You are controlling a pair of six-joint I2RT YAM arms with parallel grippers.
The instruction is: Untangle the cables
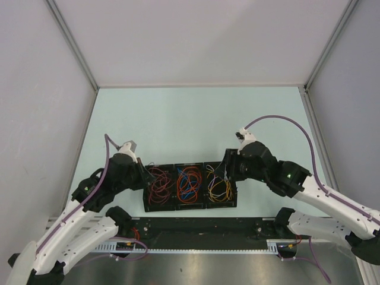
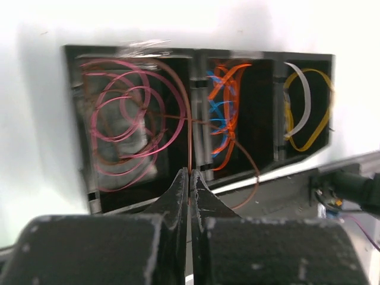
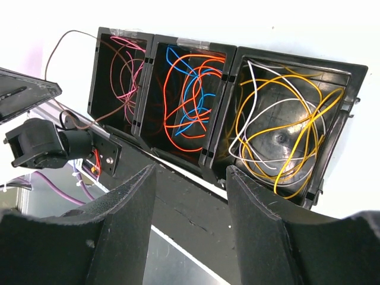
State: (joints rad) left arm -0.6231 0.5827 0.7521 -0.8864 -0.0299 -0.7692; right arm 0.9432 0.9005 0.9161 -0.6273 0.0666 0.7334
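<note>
From above, three black plastic boxes (image 1: 190, 207) stand in a row at the middle of the near edge of the pale, smooth desk (image 1: 196, 119); the cables (image 1: 189, 181) lie inside them as thin tangled loops; the left claw (image 1: 144, 173) is at the left end of the row and the right claw (image 1: 221, 172) at the right end.

In the left wrist view, the left claw (image 2: 190, 178) is pressed together and pinches a hair-thin brown cable (image 2: 190, 142) that rises straight along the wall between the left and middle box; round pink loops (image 2: 124, 113) fill the left box.

In the right wrist view, the right claw (image 3: 190, 178) is spread, its matte black fingers (image 3: 127, 225) apart and holding nothing; yellow loops (image 3: 297, 136) curl in the nearest box.
</note>
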